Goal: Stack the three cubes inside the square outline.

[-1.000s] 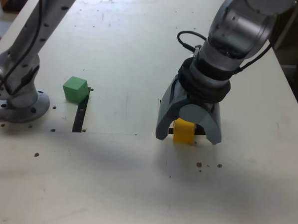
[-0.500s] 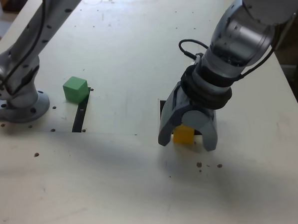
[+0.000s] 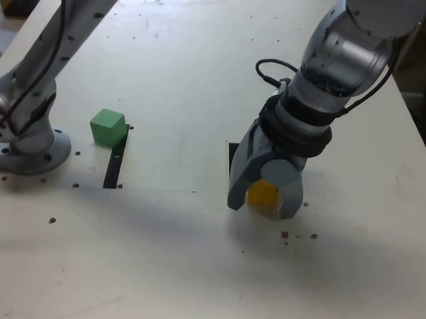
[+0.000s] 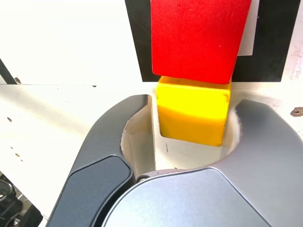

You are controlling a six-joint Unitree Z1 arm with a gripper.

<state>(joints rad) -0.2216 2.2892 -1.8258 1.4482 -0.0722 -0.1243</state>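
Yellow cube (image 4: 193,111) sits between my claw's (image 3: 262,199) narrowing jaws, grasp not surely clenched, touching the red cube (image 4: 199,38) inside the square outline (image 4: 137,42).

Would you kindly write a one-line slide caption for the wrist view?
Gripper jaws flank the yellow cube, with the red cube just beyond on the square outline.

Counter (image 3: 189,72): bore all items. Arm base (image 3: 28,146): at the exterior view's left edge. Green cube (image 3: 107,127): just right of the base, touching the far end of a narrow slot (image 3: 115,165). Hand (image 3: 264,201): well right of the slot, pointed down. Yellow cube (image 4: 193,110): between the hand's jaws. Red cube (image 4: 199,38): directly beyond the yellow cube, touching it, inside the square outline (image 4: 137,42).
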